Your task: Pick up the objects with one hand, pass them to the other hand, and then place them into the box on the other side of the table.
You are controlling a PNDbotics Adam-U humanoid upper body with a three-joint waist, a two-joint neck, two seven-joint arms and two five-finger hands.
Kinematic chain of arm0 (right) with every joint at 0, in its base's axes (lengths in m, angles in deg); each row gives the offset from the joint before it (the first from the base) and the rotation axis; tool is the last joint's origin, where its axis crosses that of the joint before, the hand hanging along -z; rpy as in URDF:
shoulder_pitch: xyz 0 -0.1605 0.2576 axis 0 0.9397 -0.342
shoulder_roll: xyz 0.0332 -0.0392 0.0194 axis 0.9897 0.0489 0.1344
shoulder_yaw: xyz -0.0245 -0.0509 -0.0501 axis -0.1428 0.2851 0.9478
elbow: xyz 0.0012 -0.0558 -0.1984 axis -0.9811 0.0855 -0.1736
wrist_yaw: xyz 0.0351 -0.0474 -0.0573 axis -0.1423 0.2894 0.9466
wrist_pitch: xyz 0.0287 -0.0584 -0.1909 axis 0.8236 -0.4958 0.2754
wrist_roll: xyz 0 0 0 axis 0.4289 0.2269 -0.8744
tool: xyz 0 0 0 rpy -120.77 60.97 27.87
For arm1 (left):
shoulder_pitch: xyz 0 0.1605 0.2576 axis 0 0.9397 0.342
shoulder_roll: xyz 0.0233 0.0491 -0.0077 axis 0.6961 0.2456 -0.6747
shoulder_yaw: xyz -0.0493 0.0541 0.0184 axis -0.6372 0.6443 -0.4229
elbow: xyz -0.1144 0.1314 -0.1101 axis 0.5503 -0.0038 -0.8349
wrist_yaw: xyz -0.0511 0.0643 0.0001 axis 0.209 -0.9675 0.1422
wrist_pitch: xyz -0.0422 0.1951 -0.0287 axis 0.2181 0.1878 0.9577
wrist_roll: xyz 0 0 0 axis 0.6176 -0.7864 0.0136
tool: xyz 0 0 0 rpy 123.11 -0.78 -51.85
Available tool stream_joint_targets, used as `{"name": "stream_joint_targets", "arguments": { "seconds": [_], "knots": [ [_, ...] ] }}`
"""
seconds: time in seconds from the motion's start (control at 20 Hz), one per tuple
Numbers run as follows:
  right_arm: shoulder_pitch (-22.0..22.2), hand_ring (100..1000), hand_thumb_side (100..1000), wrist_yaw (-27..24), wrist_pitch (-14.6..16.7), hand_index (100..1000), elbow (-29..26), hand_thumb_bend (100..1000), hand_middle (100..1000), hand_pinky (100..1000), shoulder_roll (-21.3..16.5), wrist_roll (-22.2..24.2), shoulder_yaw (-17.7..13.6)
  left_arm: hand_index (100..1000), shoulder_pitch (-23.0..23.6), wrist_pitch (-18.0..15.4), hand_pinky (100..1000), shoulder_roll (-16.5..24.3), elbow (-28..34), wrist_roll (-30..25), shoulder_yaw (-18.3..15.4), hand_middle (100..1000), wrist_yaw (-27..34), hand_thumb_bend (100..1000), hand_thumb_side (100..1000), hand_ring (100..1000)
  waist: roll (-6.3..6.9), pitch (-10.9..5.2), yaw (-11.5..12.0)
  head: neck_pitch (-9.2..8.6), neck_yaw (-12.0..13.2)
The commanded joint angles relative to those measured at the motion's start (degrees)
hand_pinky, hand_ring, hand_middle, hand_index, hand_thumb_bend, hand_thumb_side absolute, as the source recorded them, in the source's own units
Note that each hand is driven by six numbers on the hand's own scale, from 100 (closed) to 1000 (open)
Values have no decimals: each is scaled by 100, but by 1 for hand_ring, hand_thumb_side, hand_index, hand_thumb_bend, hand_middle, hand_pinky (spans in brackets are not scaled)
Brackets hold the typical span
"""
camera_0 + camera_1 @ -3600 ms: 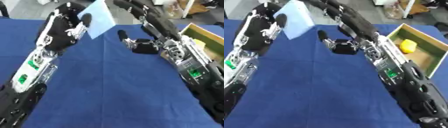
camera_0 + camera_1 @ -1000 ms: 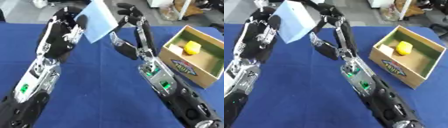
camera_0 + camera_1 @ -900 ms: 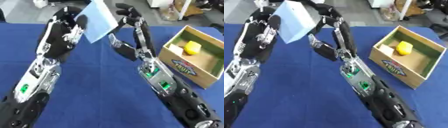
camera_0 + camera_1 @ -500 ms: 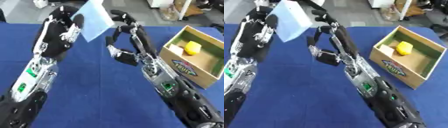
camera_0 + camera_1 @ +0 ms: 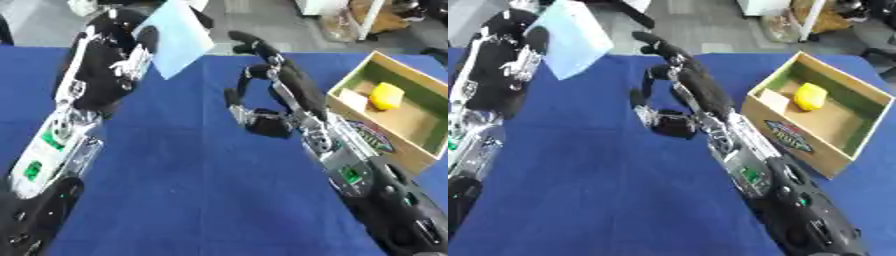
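The left hand [image 5: 114, 60] is up high over the far left part of the table [image 5: 175, 190]. It holds a light blue card [image 5: 175, 35], flat and thin, with its thumb and fingers gripping the left side. The card sticks up and leans toward the middle. It looks like the hand holds it this way so the other hand can reach it.

The right hand [image 5: 262, 107] is near the middle of the table, just beside the card but not touching it. Its fingers are bent a little and spread apart, with nothing in them. The thumb sits low and the fingers high, but one finger bends down to the thumb's tip.

The box [image 5: 833, 145] sits at the right edge of the table. It is open on top. A yellow thing [image 5: 809, 96] and a small pale thing [image 5: 773, 100] lie inside, toward the left end. There is bare room left in the box for the card.

The pass is not done yet. I think the right hand must close on the card's free edge before the left lets go, or the card may fall.
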Motion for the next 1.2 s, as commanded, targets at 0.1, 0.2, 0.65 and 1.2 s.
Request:
{"name": "stream_joint_targets", "arguments": {
  "seconds": [0.1,0.2,0.65,1.2],
  "knots": [
    [-14,862,100,-52,-100,993,-229,100,981,926,-199,22,-151,370,-59,3,489,176,68,41,-101,331,-54,206,100,367,96,-24,-14,-61,36],
    [-1,865,100,-48,-113,996,-360,100,991,925,-252,-11,-178,370,-53,-1,488,176,66,45,-109,331,-58,205,100,367,94,-24,-21,-64,44],
    [54,880,328,-131,-156,965,-738,100,1000,941,-375,-14,-220,370,-28,-6,486,174,31,40,-110,332,-53,210,100,368,96,-34,-32,-60,56],
    [44,891,265,-336,316,1000,-821,100,1000,948,-394,175,-235,369,-47,-2,485,146,12,-5,-102,332,-52,213,100,368,102,-29,-49,-57,75]
  ]
}}
